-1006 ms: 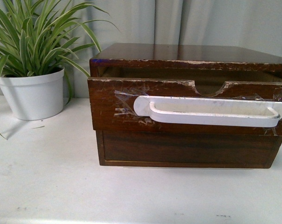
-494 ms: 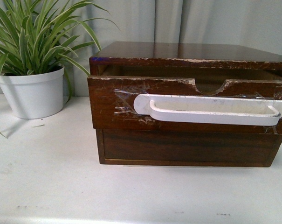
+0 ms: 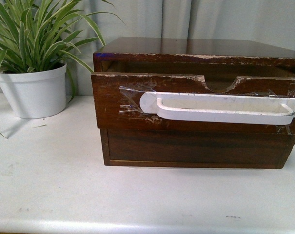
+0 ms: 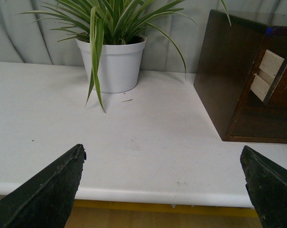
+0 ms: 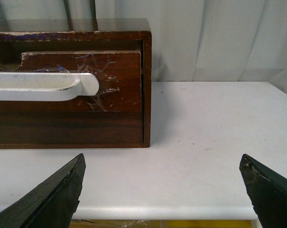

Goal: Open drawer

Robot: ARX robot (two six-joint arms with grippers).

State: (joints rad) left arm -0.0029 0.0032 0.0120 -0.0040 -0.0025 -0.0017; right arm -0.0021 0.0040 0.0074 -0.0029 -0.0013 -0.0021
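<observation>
Two grippers: both hang back off the near table edge, neither touching anything — the left gripper (image 4: 162, 183) has its fingers spread wide over bare table, the right gripper (image 5: 162, 183) likewise spread wide, facing the cabinet's right end.
Table (image 3: 54, 190): white, broad and bare in front of the cabinet; its near edge runs just ahead of both wrist cameras, so that lip is the first thing to clear on any approach.
Cabinet (image 3: 196, 48): dark wood, standing right of centre in the front view; over the last second it has slid slightly up in that view while its parts kept their places — likely the camera shifting, not the box.
Drawer (image 3: 113, 105): upper one, its front standing proud of the cabinet with a dark gap behind its chipped top edge; that gap looks no wider than a second ago, so I judge it only partly open, with pulling left to do.
Plain lower front (image 3: 196, 148): flush, no handle.
Potted plant (image 3: 32, 87): on the left, near the cabinet but apart; leaves overhang the left arm's path.
Handle (image 3: 220, 108): long, white, taped across the drawer front; open room lies before it and to the cabinet's right — the easier side, I judge.
</observation>
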